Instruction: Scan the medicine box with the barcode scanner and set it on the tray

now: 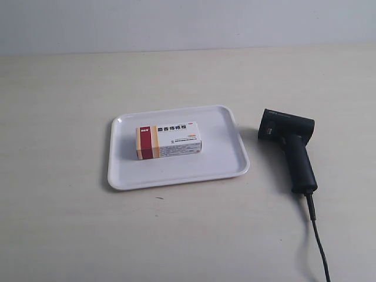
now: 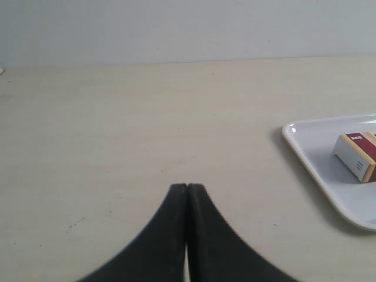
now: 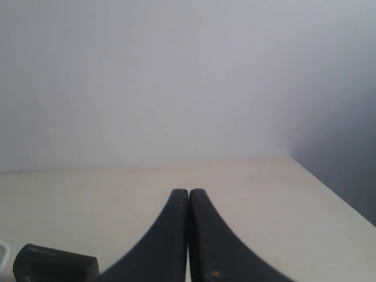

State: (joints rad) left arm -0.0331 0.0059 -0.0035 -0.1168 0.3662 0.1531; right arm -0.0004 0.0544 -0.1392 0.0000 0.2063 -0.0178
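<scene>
Left gripper [image 2: 187, 187] fully closed, empty, over bare worktop [image 2: 117, 147] beside tray [image 2: 317, 150]. Right gripper [image 3: 188, 191] also closed, empty. Barcode scanner [image 1: 291, 144] lies flat on worktop just beside tray, ungrasped, head toward tray. Medicine box [image 1: 168, 141] lies flat inside tray, near centre. Placement looks done; whether scan is done, cannot tell.

Pale beige tabletop [image 1: 70, 223], faint wood grain, w/ plain grey-white wall [image 1: 188, 23] behind. Soft even light, weak shadows. Right wrist view: darker patch past tabletop's edge, poss. shadowed wall.
</scene>
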